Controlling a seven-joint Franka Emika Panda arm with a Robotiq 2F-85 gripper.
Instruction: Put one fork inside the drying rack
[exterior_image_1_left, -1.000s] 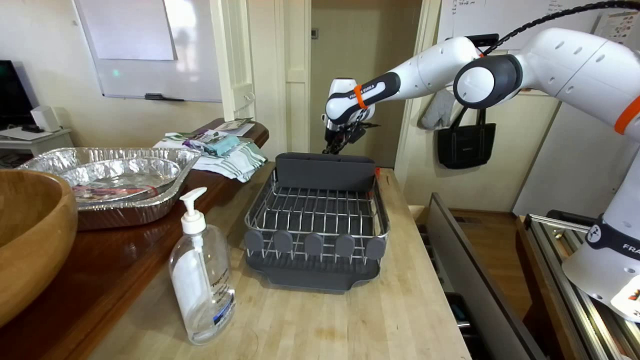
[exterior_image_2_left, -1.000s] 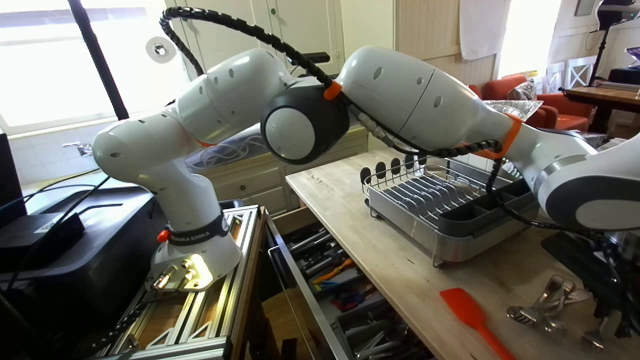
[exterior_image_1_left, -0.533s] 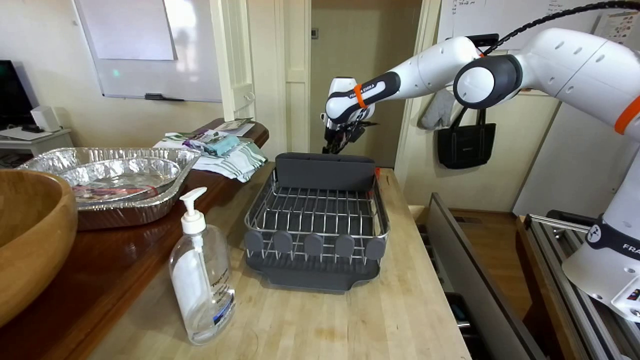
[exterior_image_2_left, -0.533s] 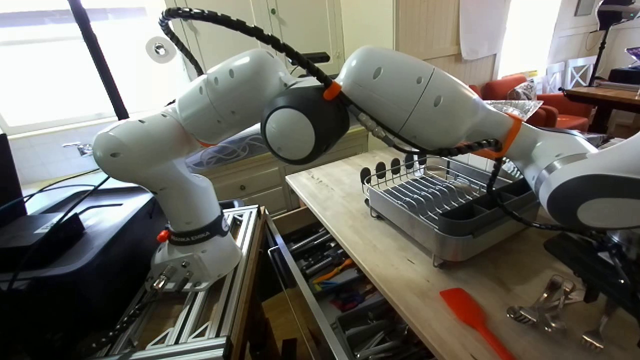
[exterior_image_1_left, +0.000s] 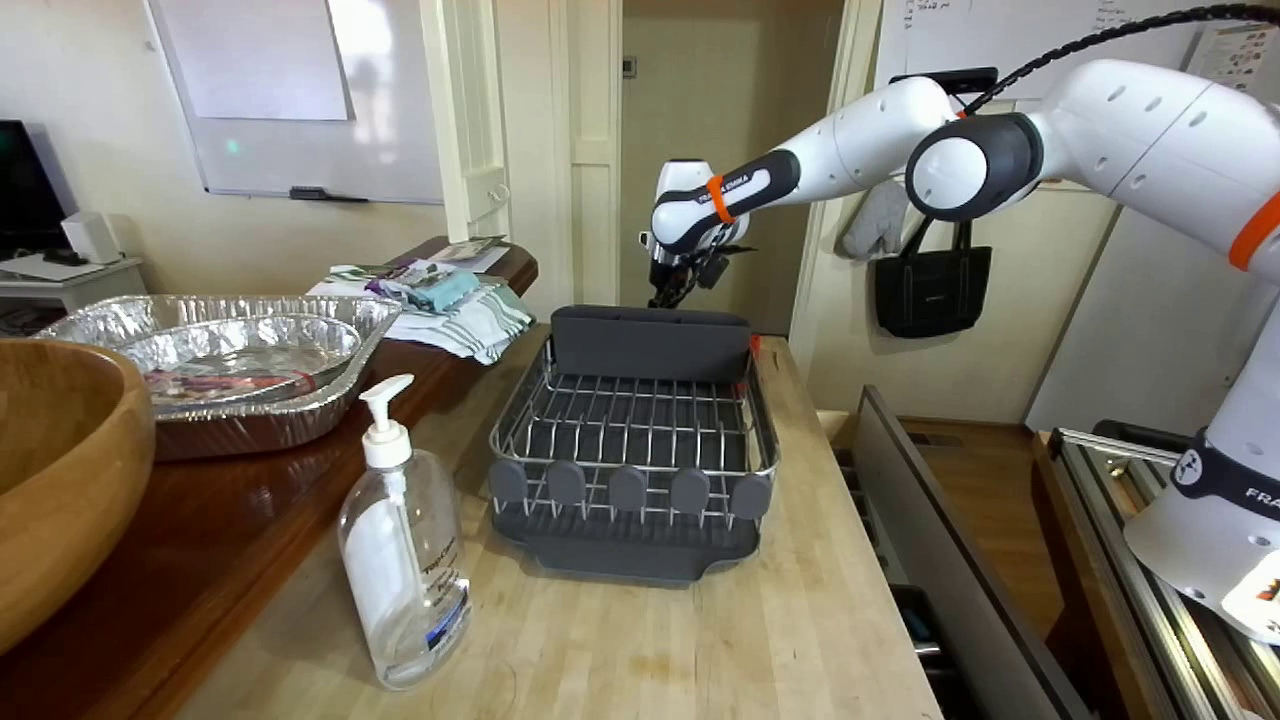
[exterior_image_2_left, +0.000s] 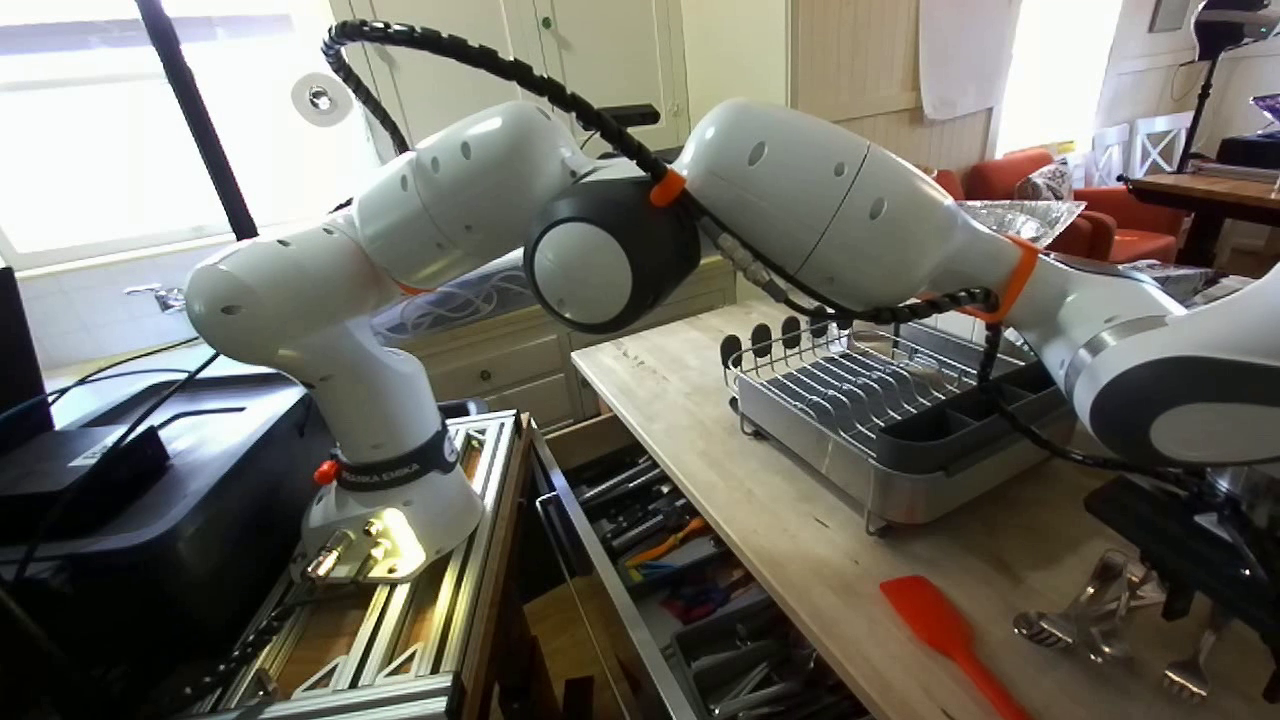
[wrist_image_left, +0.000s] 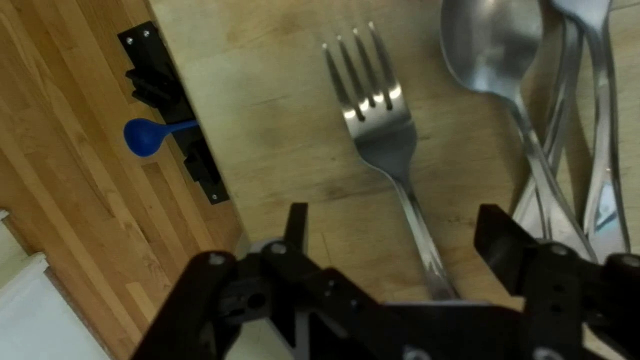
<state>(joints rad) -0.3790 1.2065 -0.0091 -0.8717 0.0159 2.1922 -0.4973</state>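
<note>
With the hand (wrist_image_left: 393, 218) wide above the fork (wrist_image_left: 387, 140), itself on the tabletop (exterior_image_2_left: 690, 430) apart from the drying rack (exterior_image_1_left: 640, 440), I should centre on the handle (wrist_image_left: 424, 240), descend squarely and close clear of the adjacent spoon (wrist_image_left: 497, 65).

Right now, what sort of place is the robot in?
Probably a kitchen: there's a dish drying rack, a fork lying on the wooden worktop, and what looks like a tap near the window.
</note>
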